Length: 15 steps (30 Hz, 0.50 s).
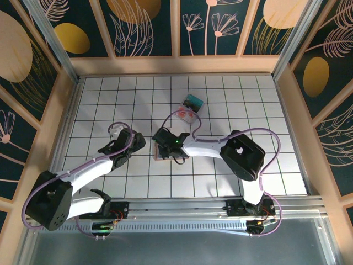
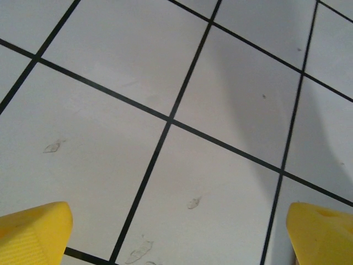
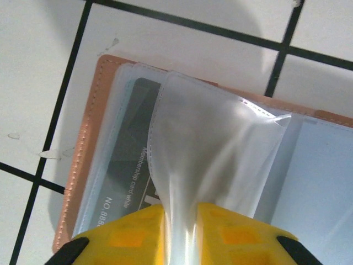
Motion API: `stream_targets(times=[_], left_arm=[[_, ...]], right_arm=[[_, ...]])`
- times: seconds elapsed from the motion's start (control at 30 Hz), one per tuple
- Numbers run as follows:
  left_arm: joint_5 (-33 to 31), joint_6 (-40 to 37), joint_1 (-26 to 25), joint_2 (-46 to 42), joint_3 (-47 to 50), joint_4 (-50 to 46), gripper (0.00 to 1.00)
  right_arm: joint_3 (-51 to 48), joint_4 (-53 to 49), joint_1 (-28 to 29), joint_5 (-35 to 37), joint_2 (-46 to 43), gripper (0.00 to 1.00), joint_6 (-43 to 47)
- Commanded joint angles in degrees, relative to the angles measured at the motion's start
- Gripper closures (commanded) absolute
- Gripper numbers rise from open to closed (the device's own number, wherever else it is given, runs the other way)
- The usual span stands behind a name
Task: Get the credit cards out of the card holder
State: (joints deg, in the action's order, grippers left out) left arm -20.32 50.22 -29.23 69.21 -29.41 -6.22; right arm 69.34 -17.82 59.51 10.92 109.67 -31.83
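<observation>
Tan leather folding card holder (image 3: 88, 143) is lying open near the middle of my white gridded table (image 1: 248, 94), with a clear plastic box (image 1: 190, 107) at its 1 o'clock. My right gripper (image 3: 182, 234) pinches one clear plastic sleeve (image 3: 209, 143), raised above a grey membership card (image 3: 129, 160). My left gripper (image 2: 179, 234) is spread wide over bare tile at the holder's 9 o'clock.

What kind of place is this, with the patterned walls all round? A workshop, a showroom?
Probably a robot test booth, not a home or shop: a white gridded table boxed in by flower-patterned panels, with a left arm and a right arm bolted to a rail at its near edge.
</observation>
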Motion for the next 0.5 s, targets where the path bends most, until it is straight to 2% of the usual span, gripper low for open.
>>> stream_targets(times=[0.0, 0.27, 0.47], left_arm=[[1.7, -2.8, 0.3, -1.8, -2.2, 1.0, 0.01], [4.7, -4.3, 0.1, -3.0, -3.1, 3.0, 0.01], [5.1, -4.6, 0.1, -3.1, -3.9, 3.3, 0.01]], right_arm=[[-1.0, -1.6, -0.5, 2.4, -3.5, 0.80, 0.9], [-2.6, -4.3, -1.3, 6.9, -5.9, 0.79, 0.0], [-4.9, -5.2, -2.4, 8.0, -7.8, 0.71, -0.9]])
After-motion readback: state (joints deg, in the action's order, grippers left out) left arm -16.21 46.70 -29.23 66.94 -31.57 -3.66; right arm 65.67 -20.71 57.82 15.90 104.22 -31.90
